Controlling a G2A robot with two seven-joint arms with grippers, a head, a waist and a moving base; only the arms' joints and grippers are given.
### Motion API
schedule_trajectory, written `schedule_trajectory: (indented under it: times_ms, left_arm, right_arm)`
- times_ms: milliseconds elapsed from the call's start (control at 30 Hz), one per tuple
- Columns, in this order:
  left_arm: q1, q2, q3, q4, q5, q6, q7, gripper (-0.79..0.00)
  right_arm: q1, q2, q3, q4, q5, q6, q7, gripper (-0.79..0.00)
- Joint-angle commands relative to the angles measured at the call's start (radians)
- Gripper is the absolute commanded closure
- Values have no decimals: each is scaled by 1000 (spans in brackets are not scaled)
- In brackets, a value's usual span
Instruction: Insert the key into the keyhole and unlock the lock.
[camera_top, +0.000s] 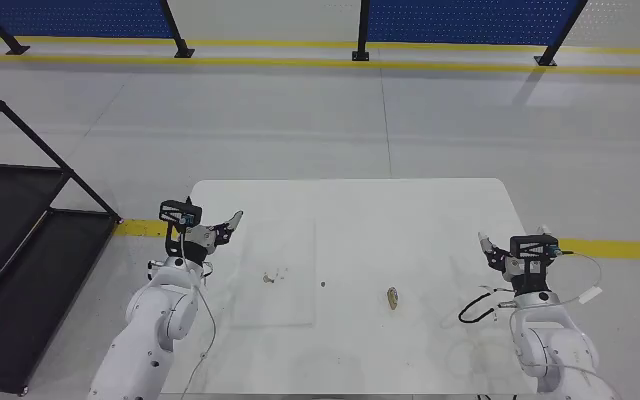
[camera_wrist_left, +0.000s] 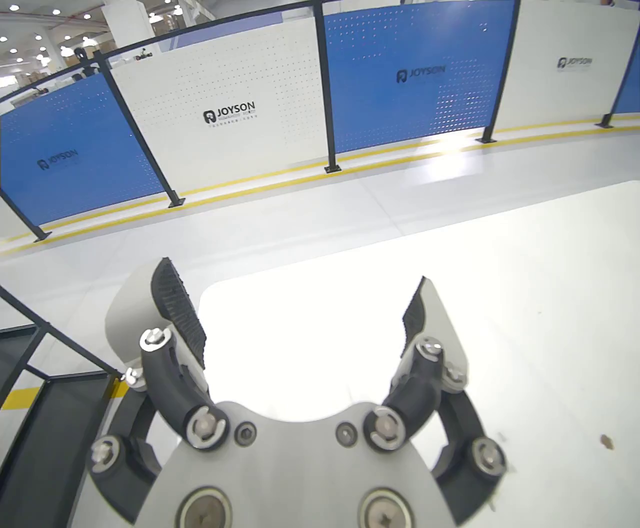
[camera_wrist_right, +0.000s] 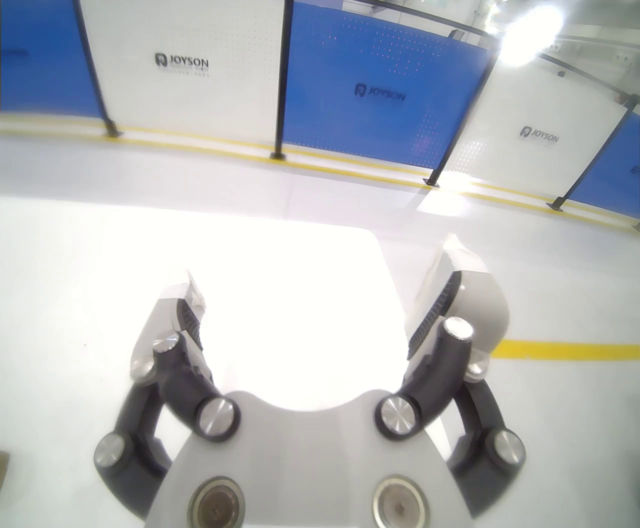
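Brass little padlock (camera_top: 392, 297) lies mid-table, with the small silver key (camera_top: 270, 278) left of it. Our left gripper (camera_wrist_left: 295, 300) and right gripper (camera_wrist_right: 320, 285) are wide open and empty. We should pinch the key slowly and squarely.

The small brass-coloured lock (camera_top: 392, 297) lies flat near the middle of the table (camera_top: 420, 220) — the pale, tiny key (camera_top: 270, 277) lies well apart, further left.

A white table (camera_top: 400, 220) sits in the lower middle of the top view, with a pale rectangular sheet (camera_top: 290, 245) on its left half (faint against the tabletop). A black metal rack (camera_top: 40, 240) stands at the left edge. Blue fence panels (camera_top: 460, 18) and a yellow floor line (camera_top: 300, 64) run along the top.
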Motion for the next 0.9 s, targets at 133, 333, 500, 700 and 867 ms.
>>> schedule_trajectory:
  times_ms: [133, 333, 500, 700, 867]
  left_arm:
    - [-8, 7, -26, -110, -88, -104, -242, -785]
    - [-24, 14, -27, -190, -236, -155, -571, -785]
    - [-72, 20, -16, -229, -368, -179, -802, -785]
    - [-131, 29, 2, -214, -531, -163, -1050, -785]
    - [-195, 36, 17, -130, -604, -46, -1212, -785]
  right_arm:
    - [0, 0, 0, 0, 0, 0, 0, -785]
    - [0, 0, 0, 0, 0, 0, 0, -785]
    - [0, 0, 0, 0, 0, 0, 0, -785]
    - [0, 0, 0, 0, 0, 0, 0, -785]
    - [0, 0, 0, 0, 0, 0, 0, -785]
